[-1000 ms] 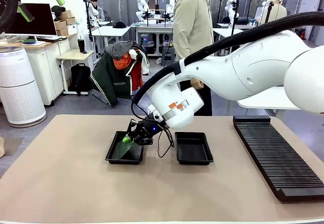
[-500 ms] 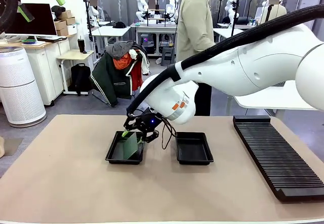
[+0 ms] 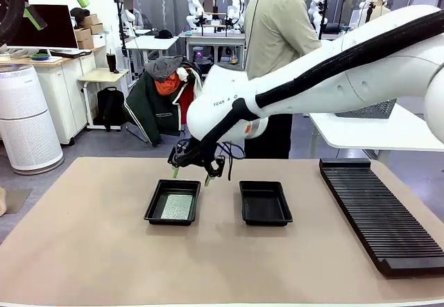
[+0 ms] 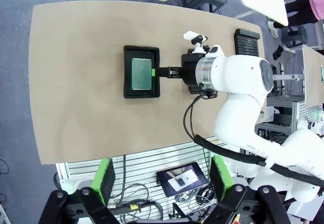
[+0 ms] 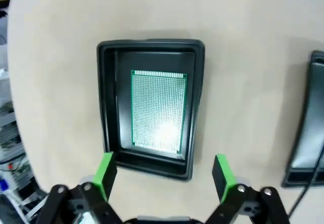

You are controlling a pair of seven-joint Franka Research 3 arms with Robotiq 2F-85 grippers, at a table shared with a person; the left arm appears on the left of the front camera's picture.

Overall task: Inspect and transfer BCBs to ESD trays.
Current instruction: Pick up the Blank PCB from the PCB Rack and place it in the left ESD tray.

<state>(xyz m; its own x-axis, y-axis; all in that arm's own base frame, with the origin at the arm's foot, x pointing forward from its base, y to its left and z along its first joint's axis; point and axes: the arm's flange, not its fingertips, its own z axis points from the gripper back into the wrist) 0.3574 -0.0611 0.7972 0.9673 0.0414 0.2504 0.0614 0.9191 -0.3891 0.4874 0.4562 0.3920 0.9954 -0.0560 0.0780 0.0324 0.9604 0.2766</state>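
Note:
One BCB [image 3: 175, 206] lies flat in the left ESD tray [image 3: 154, 210]; the right-hand ESD tray [image 3: 264, 203] holds nothing. My right gripper [image 3: 189, 175] hangs open just above the left tray's far edge, fingers pointing down and apart from the board. Its wrist view looks straight down on the BCB [image 5: 158, 110] inside the tray [image 5: 106, 107], with the open right gripper [image 5: 164, 176] below it in the picture and the other tray's edge [image 5: 309, 128] at the right. My left gripper [image 4: 163, 181] is open, high above the table, looking down on the tray [image 4: 127, 72] and board [image 4: 142, 74]. It also shows at the top left [image 3: 55, 5].
A long black ribbed rack [image 3: 378, 210] lies along the table's right side. A person [image 3: 277, 37] stands at the far side behind my right arm. A white side table [image 3: 368, 130] with a grey mesh basket [image 3: 378, 109] is at the back right.
My right gripper opened and let go of the BCB, which went from leaning to lying flat in the left tray. The gripper then rose and drew back toward the far edge.

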